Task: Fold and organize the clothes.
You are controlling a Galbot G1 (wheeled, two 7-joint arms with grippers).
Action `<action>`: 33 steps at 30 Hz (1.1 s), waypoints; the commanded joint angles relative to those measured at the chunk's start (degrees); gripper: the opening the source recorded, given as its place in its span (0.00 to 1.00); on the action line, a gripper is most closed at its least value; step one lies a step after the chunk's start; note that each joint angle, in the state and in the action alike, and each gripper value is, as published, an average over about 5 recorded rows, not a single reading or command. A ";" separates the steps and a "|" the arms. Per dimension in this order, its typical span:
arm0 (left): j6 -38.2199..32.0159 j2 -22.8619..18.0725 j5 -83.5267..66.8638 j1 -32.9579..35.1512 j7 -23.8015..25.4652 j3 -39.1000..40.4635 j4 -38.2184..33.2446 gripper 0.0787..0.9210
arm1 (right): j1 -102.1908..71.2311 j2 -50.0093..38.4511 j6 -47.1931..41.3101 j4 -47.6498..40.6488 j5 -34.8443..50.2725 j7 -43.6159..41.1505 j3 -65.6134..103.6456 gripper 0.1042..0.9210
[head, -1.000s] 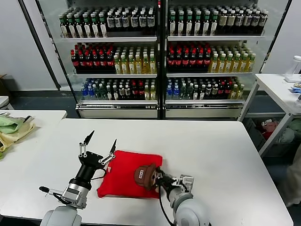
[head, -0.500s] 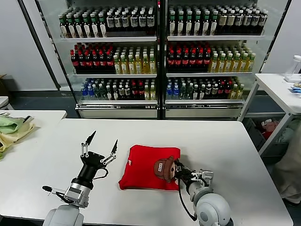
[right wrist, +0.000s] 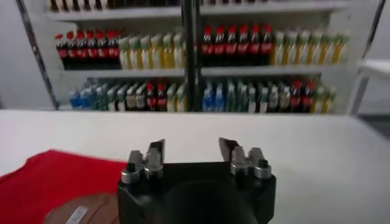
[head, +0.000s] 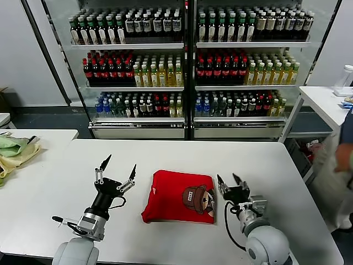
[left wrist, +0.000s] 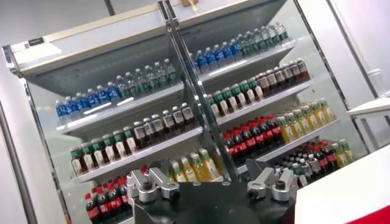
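Note:
The red T-shirt (head: 179, 196) lies folded into a rough square on the white table (head: 165, 154), near the front middle, with the brown-and-white cartoon face print (head: 199, 199) facing up at its right side. My right gripper (head: 232, 180) is open and empty, just right of the shirt and apart from it; the right wrist view shows it (right wrist: 191, 148) with the shirt's edge (right wrist: 55, 182) beside it. My left gripper (head: 117, 165) is open and empty, raised to the left of the shirt. A red corner of the shirt (left wrist: 375, 217) shows in the left wrist view.
A pale green and yellow cloth pile (head: 14, 152) lies on a side table at the left. A drinks cooler (head: 190, 66) full of bottles stands behind the table. Another white table (head: 325, 102) is at the right, and a person (head: 339, 165) stands at the right edge.
My right gripper dragged the folded shirt rightward across the table, let it go and drew back to the right, now open. The left gripper stayed in place.

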 commanded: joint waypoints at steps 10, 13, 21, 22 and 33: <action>-0.19 0.14 -0.29 -2.13 -0.02 -0.63 2.96 0.88 | 4.19 0.63 10.96 -7.26 -14.75 -3.92 2.94 0.88; -0.24 0.01 -0.28 -2.62 -0.01 -0.52 3.71 0.88 | 4.48 0.80 11.28 -7.28 -15.24 -4.00 2.95 0.88; -0.08 0.35 -0.43 -4.87 0.10 -0.43 6.29 0.88 | 5.04 1.01 11.98 -7.66 -15.95 -3.72 3.95 0.88; -0.09 0.43 -0.50 -5.41 0.12 -0.42 6.80 0.88 | 5.14 1.03 11.98 -7.85 -16.31 -3.61 4.26 0.88; -2.32 0.62 -3.82 -11.69 3.46 -0.35 11.82 0.88 | 6.21 0.89 15.62 -11.35 -22.32 -4.33 8.66 0.88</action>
